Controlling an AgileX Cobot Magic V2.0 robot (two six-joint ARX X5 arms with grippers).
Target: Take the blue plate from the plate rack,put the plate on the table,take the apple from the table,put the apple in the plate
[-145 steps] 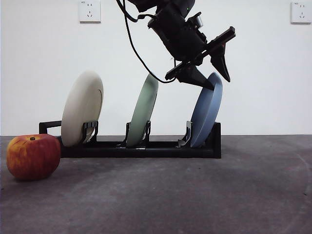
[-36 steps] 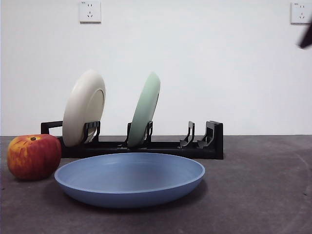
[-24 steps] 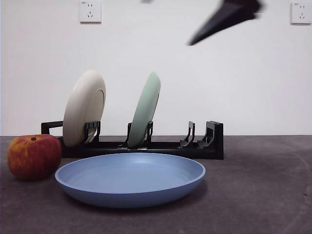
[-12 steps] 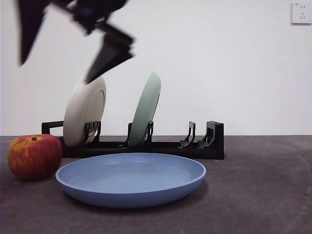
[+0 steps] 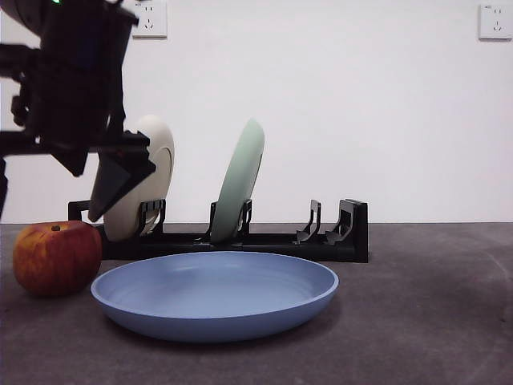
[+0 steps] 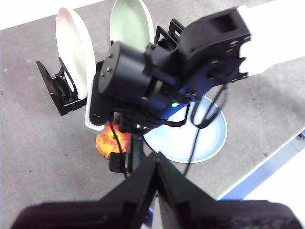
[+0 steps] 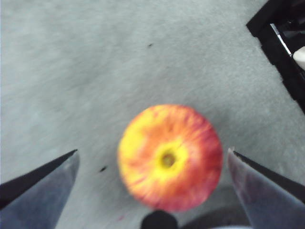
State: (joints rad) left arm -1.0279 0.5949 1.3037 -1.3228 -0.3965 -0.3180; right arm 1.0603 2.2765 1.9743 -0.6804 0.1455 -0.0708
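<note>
My right gripper (image 7: 152, 162), jaws spread wide, hangs over the apple (image 7: 170, 157) near the table's (image 5: 417, 321) left edge; an off-centre squeeze could roll it. The left gripper's (image 6: 156, 160) jaws are pressed together.

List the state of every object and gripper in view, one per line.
blue plate: flat on the table, empty.
apple: on the table beside the blue plate, ungrasped.
cream plate: upright in the plate rack.
green plate: upright in the rack.
right gripper: open above the apple.
left gripper: shut, held high.
</note>
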